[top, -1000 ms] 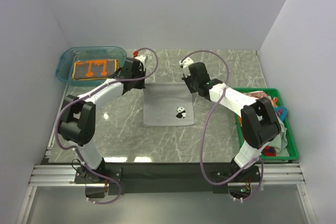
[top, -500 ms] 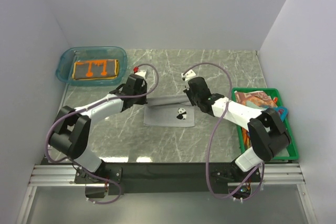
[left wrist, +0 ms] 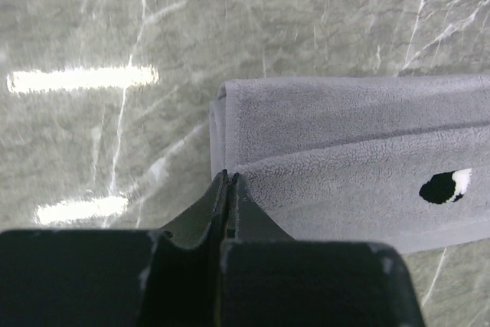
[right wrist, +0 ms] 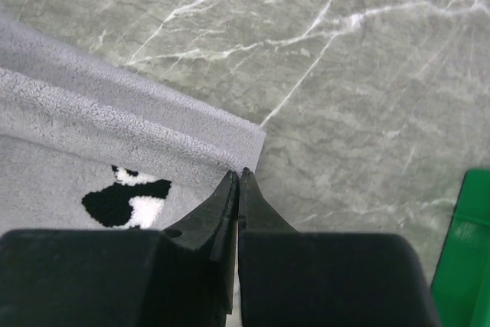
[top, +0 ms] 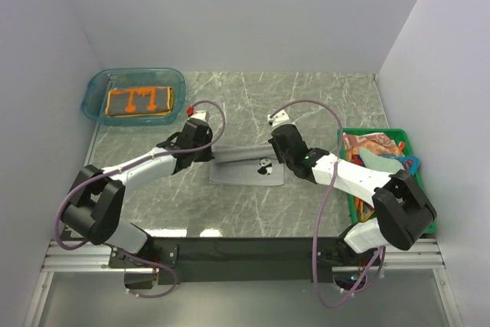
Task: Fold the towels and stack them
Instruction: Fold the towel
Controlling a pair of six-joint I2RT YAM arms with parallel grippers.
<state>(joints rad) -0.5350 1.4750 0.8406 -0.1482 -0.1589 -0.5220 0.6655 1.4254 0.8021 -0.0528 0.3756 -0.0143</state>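
Both end effectors clamped on one grey panda towel (top: 241, 172), mid-bench (top: 321, 97).
The left end effector (left wrist: 228, 178) pinches the towel's left corner and the right end effector (right wrist: 238, 176) its right corner, with the towel's far part doubled over. The teal tub (top: 98, 86), far left, holds one folded orange-brown towel (top: 139, 101). The green crate (top: 375, 131), right, holds heaped towels (top: 367, 145), number unclear.

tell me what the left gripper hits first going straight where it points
The grey towel: the left gripper, shut, seems to pinch its folded edge; table beneath.
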